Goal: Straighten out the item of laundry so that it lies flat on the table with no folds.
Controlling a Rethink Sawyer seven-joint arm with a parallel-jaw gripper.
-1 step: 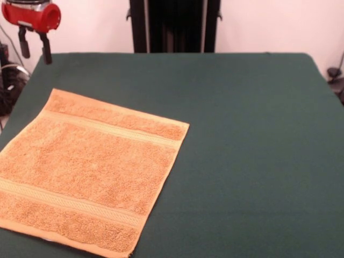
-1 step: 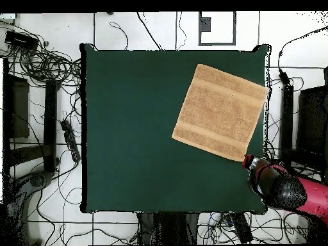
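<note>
The towel (image 1: pixel 88 172) lies spread flat near the table's (image 1: pixel 252 161) front left corner, slightly askew, showing no folds, label or readable writing. Beyond it, above the far left corner, the gripper (image 1: pixel 34 49) hangs with fingers parted, grasping nothing.

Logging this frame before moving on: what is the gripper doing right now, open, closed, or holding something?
Gripper: open, fingers spread and empty, raised off the table beyond the towel's corner.
</note>
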